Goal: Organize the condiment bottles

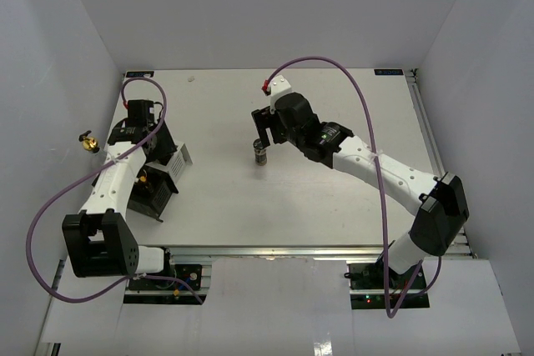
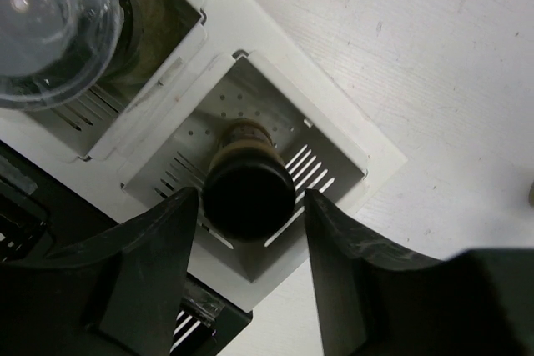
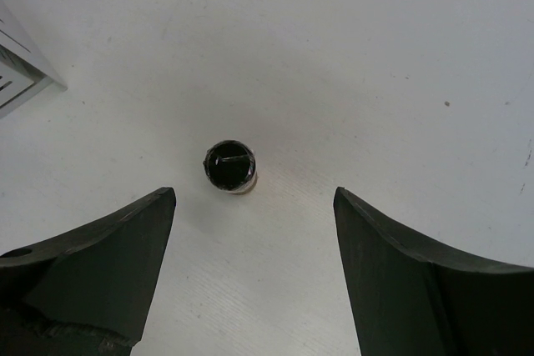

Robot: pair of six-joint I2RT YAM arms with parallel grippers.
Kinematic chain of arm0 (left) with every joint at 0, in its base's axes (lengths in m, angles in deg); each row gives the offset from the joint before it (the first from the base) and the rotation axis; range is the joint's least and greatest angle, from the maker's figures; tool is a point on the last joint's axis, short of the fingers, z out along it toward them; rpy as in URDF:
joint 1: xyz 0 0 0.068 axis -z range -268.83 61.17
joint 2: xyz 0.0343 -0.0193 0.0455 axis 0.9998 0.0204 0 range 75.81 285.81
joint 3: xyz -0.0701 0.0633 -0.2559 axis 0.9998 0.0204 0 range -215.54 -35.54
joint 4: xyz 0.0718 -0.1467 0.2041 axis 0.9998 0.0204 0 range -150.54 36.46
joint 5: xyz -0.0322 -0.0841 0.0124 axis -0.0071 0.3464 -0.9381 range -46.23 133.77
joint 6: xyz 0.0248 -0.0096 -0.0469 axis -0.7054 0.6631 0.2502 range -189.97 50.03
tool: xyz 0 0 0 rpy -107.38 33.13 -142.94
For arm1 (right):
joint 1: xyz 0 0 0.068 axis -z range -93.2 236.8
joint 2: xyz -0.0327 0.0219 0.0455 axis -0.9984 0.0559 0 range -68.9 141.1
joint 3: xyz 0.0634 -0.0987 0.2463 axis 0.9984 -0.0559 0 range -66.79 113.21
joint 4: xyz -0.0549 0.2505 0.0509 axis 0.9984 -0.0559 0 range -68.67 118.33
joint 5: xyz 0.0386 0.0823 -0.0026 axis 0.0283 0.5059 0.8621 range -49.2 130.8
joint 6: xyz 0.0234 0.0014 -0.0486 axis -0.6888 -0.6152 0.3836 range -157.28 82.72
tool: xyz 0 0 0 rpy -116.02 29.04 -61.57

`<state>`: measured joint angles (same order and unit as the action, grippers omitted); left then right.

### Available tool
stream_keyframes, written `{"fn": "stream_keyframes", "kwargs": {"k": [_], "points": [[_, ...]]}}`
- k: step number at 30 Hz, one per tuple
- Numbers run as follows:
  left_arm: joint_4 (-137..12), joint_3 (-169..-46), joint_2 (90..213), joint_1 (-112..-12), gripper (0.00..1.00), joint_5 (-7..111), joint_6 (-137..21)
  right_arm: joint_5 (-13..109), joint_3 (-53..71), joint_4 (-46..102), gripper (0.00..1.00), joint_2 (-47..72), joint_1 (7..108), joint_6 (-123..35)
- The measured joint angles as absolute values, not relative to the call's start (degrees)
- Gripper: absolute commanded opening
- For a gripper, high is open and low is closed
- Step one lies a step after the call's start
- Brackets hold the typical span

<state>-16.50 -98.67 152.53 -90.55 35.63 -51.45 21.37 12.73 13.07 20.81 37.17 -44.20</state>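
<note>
Squat jar (image 3: pixel 229 166) upright on the bare counter (image 1: pixel 217 198), mid-scene, long axis vertical, lid up. Straight below the right claw (image 3: pixel 252 193), in line with the gap between its fingers. Claw spread wide, holding nothing. Far nearer the right arm than the left. Over on the left, slim dark bottle (image 2: pixel 242 143) upright in a rack (image 2: pixel 334 156) compartment. Left claw (image 2: pixel 250 206) parted slightly around its black cap, apparently not gripping. No label or writing readable.

Robot lab: white booth walls (image 1: pixel 250 6) around worktable (image 1: pixel 217 198).
</note>
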Motion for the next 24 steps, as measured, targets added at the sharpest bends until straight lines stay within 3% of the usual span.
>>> {"fn": "stream_keyframes", "kwargs": {"k": [6, 15, 24], "points": [[-17.5, -98.59, 152.49, -90.61, 0.78, 35.61, -51.43, 21.13, 12.28, 13.11, 0.83, 20.78, 37.17, -44.17], [-16.79, -99.18, 152.15, -90.61, 0.83, 35.77, -51.42, 20.34, 11.2, 13.05, 0.84, 20.19, 37.17, -44.1], [-10.97, -113.3, 152.33, -90.61, 0.86, 42.95, -52.75, 19.37, 10.81, 12.66, 0.84, 17.54, 37.42, -42.76]]}}
